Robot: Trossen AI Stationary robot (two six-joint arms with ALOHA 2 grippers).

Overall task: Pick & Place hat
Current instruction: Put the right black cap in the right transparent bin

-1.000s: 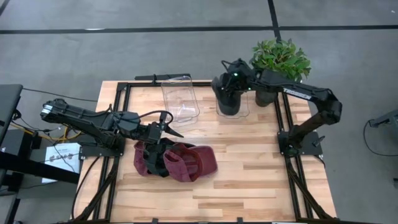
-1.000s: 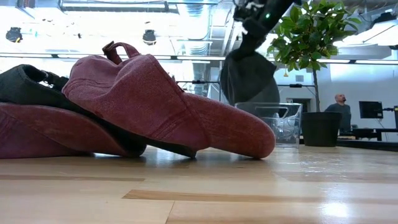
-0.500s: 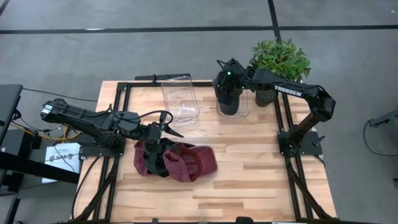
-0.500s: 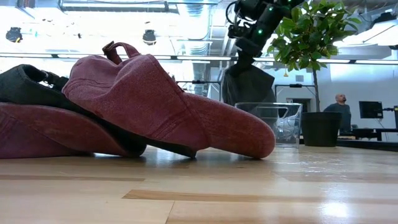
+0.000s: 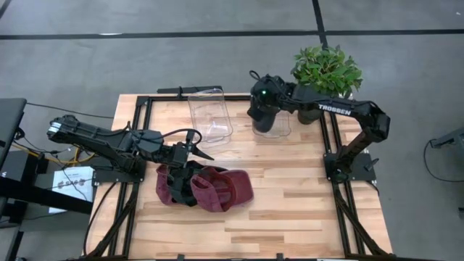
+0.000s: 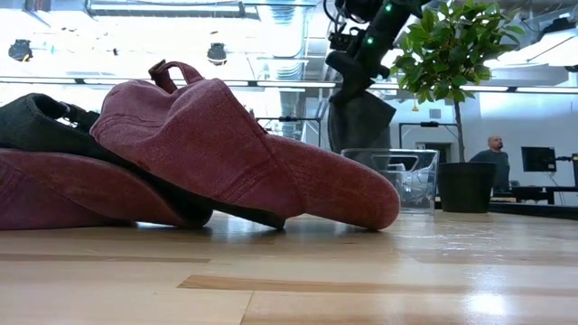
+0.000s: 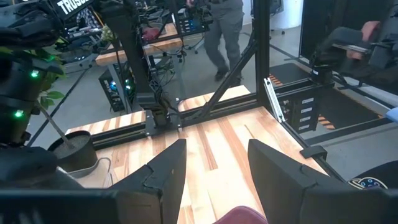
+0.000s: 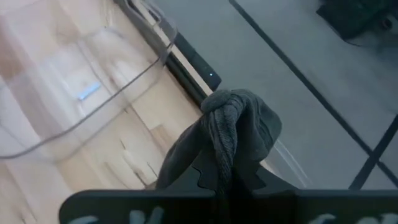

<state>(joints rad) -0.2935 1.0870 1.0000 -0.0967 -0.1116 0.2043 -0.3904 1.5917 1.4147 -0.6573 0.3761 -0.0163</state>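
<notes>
A dark grey knitted hat [image 6: 361, 122] hangs from my right gripper [image 6: 348, 79] above the right-hand clear bin [image 6: 397, 176] at the table's far side. That gripper [image 5: 259, 110] is shut on it. A pile of maroon caps [image 5: 217, 187] with a dark cap [image 5: 180, 190] among them lies on the table's left half. My left gripper [image 5: 199, 151] hovers open well above the pile's far edge, its fingers [image 7: 163, 177] spread with nothing between them. My right gripper pinches a bunched fold of the grey hat [image 8: 229, 146] between its two fingers, coming from above and slanting down. The hat hangs below the fingers, clear of the table, its lower end [image 6: 361, 144] about level with the clear bin's rim.
A second clear bin [image 5: 210, 116] stands left of the first at the far side. A potted plant [image 5: 326, 69] sits at the far right corner, close behind my right arm. Black frame rails [image 5: 341, 196] run along the table's edges. Bare wood [image 5: 290, 210] lies near right.
My right gripper has rolled its wrist, tipped further down and sunk a little. The grey hat has turned about with it and now shows narrower in the low view, still hanging over the bin.
</notes>
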